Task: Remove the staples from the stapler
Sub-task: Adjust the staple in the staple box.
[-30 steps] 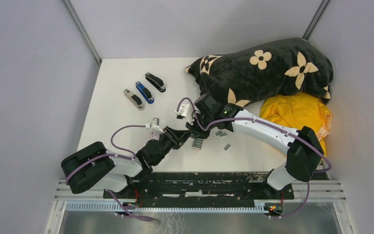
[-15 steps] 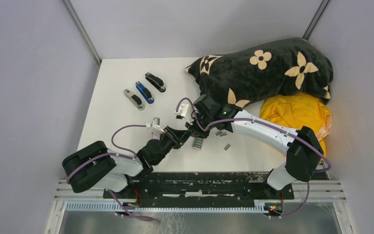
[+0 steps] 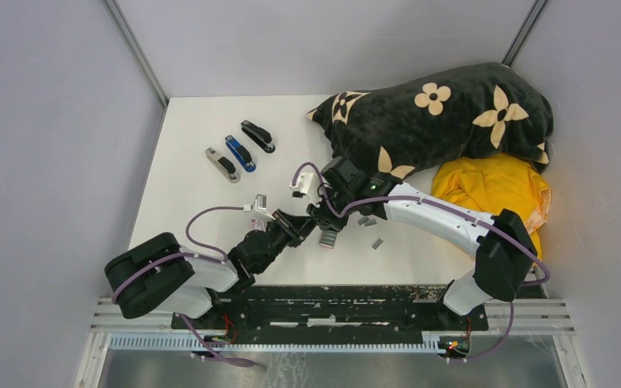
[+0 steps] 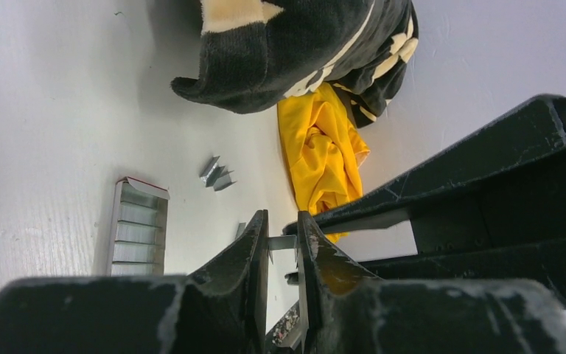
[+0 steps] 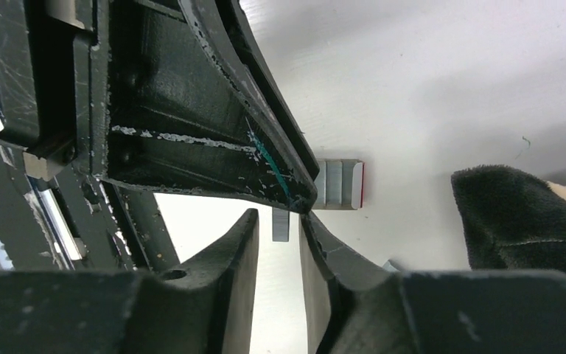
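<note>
A short grey strip of staples [image 4: 283, 242] is pinched between the tips of my left gripper [image 4: 283, 236], which is shut on it. My right gripper [image 5: 278, 216] faces it tip to tip, jaws slightly open. The same strip [image 5: 280, 225] hangs in the right gripper's gap and touches neither finger. Both grippers meet low over the table's middle, the left gripper [image 3: 314, 220] beside the right gripper [image 3: 324, 215]. More loose staples [image 3: 365, 220] lie just to the right. Three staplers lie at the far left: grey stapler [image 3: 222, 164], blue stapler [image 3: 240, 153], black stapler [image 3: 258, 136]. No gripper touches them.
A small white-and-red box [image 3: 328, 238] full of staple strips lies right under the grippers. A black flowered blanket [image 3: 445, 113] fills the back right, with a yellow cloth [image 3: 493, 190] in front of it. One more strip [image 3: 378, 242] lies near the front.
My left gripper's jaws have closed onto the staple strip. My right gripper's jaws have parted a little and let the strip go. Neither arm has shifted noticeably.
</note>
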Controlling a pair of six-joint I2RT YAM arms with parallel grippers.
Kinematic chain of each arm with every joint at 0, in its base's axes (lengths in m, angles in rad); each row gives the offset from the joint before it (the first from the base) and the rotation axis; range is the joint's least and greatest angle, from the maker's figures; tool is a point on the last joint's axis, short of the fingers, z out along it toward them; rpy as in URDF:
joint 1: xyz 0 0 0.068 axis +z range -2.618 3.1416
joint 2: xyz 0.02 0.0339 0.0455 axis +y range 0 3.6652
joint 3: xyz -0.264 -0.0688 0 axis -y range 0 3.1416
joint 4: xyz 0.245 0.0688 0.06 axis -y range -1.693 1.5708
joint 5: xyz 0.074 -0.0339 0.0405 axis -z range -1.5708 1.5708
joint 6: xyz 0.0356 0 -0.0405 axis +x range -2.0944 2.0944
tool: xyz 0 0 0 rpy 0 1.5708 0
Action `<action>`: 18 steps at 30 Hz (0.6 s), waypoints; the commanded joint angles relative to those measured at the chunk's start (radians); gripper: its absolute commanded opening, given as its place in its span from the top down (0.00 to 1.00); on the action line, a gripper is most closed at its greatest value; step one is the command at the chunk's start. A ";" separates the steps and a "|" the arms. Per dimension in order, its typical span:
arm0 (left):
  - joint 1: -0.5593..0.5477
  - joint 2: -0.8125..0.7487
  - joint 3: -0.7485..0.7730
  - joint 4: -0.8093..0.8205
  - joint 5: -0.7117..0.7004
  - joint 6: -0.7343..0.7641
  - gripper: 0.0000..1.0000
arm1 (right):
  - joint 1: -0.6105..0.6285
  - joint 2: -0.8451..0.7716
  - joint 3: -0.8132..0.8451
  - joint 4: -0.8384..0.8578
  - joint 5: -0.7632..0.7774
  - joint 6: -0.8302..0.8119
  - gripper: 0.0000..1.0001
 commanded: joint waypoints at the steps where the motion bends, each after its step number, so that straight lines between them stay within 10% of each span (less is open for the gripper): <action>1: 0.001 -0.021 0.011 0.052 -0.003 0.028 0.89 | -0.006 -0.026 0.005 0.017 -0.052 -0.004 0.62; 18: 0.089 -0.280 -0.040 0.136 0.387 0.481 0.88 | -0.241 -0.123 -0.047 0.005 -0.742 0.043 0.21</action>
